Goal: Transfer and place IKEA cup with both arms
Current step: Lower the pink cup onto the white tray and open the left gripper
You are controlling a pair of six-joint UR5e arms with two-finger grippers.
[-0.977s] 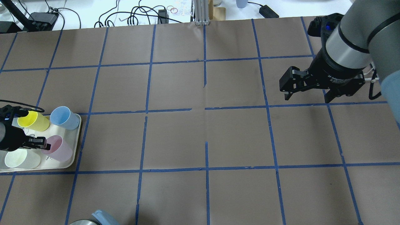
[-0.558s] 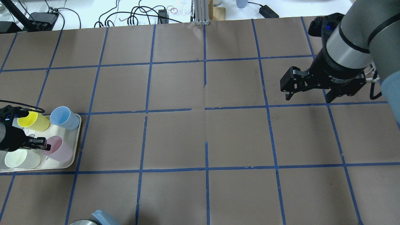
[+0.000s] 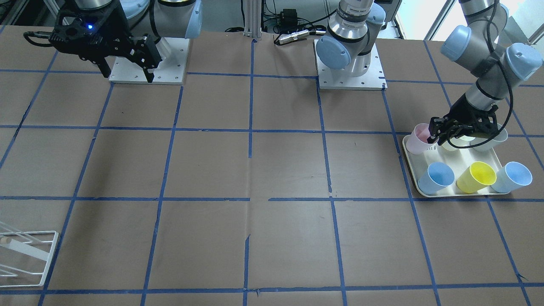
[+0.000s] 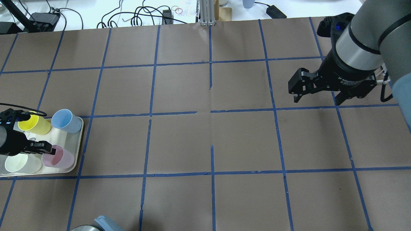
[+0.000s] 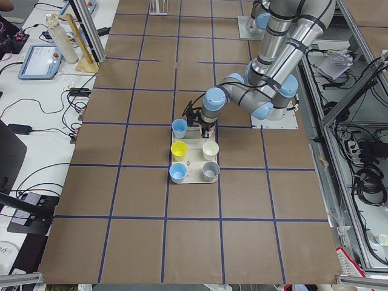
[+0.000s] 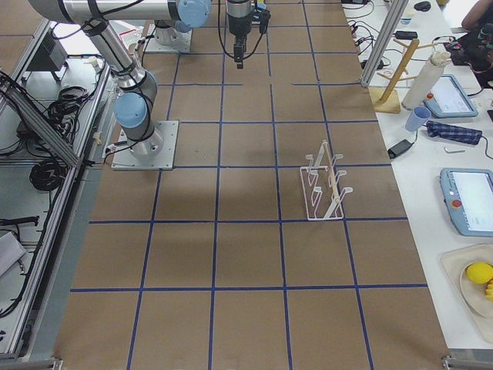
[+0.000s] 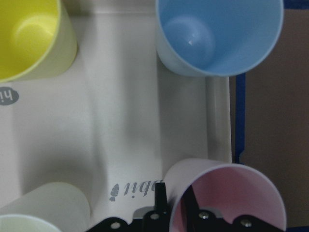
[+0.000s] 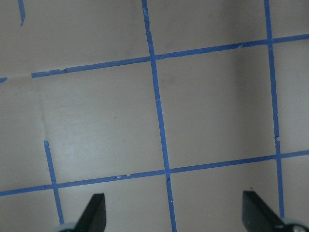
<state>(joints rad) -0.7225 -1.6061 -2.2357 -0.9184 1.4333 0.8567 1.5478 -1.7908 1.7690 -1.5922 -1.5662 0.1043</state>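
The pale pink IKEA cup (image 4: 61,158) stands at the corner of a cream tray (image 4: 80,136) at the table's left end. It also shows in the front view (image 3: 415,140) and the left wrist view (image 7: 236,198). My left gripper (image 4: 46,148) is opening at its rim, one finger inside (image 7: 189,195) and one outside. My right gripper (image 4: 316,98) is open and empty, held above the bare table at the far right; the right wrist view (image 8: 176,205) shows only taped table under it.
The tray also holds a yellow cup (image 4: 33,123), a blue cup (image 4: 66,121), a cream-white cup (image 4: 19,162) and more cups (image 3: 514,177). A white wire rack (image 3: 25,255) stands at the table's right end. Blue tape lines grid the brown table.
The pink cup has shifted a little toward the tray's near edge with my left gripper at its rim. The right gripper has barely moved.
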